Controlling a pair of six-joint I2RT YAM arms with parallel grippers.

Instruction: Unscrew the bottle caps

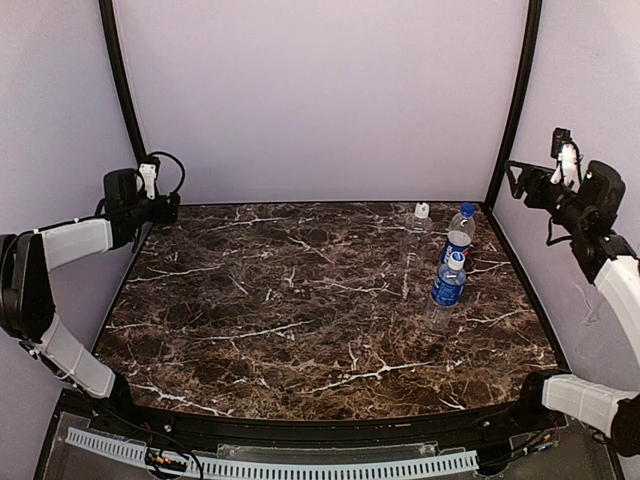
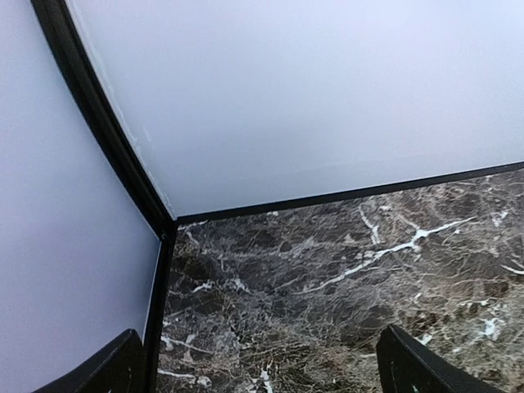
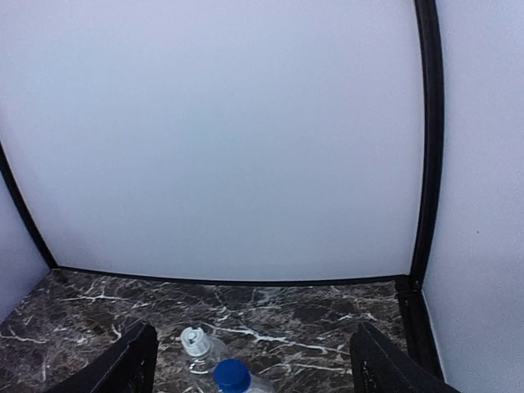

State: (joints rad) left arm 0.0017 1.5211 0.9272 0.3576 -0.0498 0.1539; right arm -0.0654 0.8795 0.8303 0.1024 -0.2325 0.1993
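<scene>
Overhead, three clear bottles (image 1: 447, 287) stand at the back right of the dark marble table (image 1: 300, 330): one unlabelled bottle (image 1: 420, 228) with a white cap (image 1: 422, 209), two blue-labelled bottles (image 1: 459, 238), the rear with a blue cap, the front with a white one. Pale walls (image 1: 320, 100) enclose it. The left claw (image 1: 165, 208) and right claw (image 1: 515, 175) hang released, well apart from them. Left wrist: only a table corner. Right wrist: white cap, one blue cap, bottles cut off.

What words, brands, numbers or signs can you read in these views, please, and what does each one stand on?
No text is legible in any view.
On the rear blue-labelled bottle, any print is too small and blurred to read.
On the front blue-labelled bottle, likewise unreadable.
The rear clear bottle with the white cap shows no label.
</scene>
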